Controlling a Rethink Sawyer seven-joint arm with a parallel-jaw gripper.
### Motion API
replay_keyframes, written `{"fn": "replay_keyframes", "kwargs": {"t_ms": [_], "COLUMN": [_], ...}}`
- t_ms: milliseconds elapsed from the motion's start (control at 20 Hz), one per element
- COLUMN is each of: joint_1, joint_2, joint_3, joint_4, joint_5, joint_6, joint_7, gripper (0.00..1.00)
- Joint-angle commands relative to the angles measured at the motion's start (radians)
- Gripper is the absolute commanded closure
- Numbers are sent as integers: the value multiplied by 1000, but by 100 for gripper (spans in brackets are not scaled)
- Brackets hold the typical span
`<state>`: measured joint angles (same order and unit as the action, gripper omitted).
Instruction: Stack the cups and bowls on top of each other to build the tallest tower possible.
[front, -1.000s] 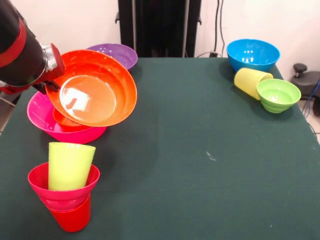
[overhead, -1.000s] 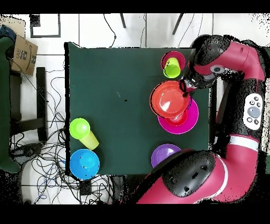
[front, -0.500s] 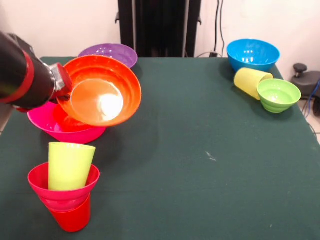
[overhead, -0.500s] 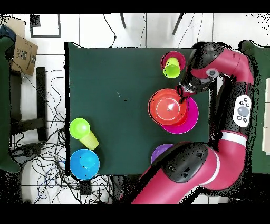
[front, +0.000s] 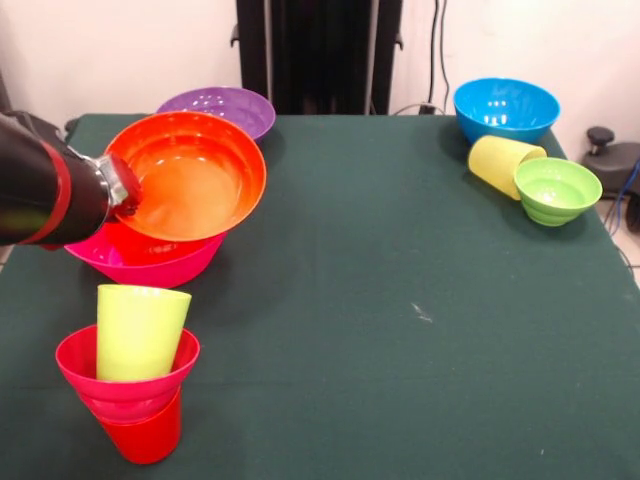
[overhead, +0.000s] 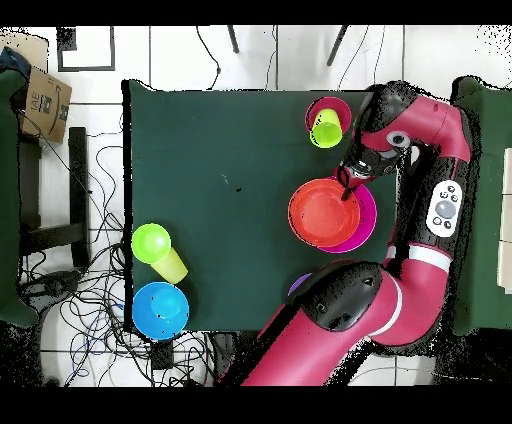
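One glossy large orange bowl (front: 188, 177), rim clamped by the tool (front: 128, 195), tilts over the pink bowl (front: 150, 262).

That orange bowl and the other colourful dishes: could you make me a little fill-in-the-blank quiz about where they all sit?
1. The pincer holds the large orange bowl by its rim, above the ____ bowl.
2. The lime green cup stands in a small magenta bowl that sits on the ____ cup.
3. The pale yellow cup lies on its ____, between the blue bowl and the ribbed green bowl.

Missing words: pink; red; side
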<state>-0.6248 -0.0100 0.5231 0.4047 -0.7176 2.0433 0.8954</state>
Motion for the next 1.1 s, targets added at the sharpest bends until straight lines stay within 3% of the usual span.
{"fn": "replay_keyframes", "kwargs": {"t_ms": [50, 400, 800, 850, 1100], "joint_1": [27, 18, -8, -13, -13], "joint_2": [36, 47, 38, 36, 33], "joint_3": [106, 156, 184, 193, 226], "joint_4": [-91, -139, -125, -122, -135], "joint_5": [-152, -244, -242, -248, -264], "joint_6": [98, 112, 49, 44, 32], "joint_7": [-412, -449, -332, -319, -327], "gripper": [100, 100, 100, 0, 0]}}
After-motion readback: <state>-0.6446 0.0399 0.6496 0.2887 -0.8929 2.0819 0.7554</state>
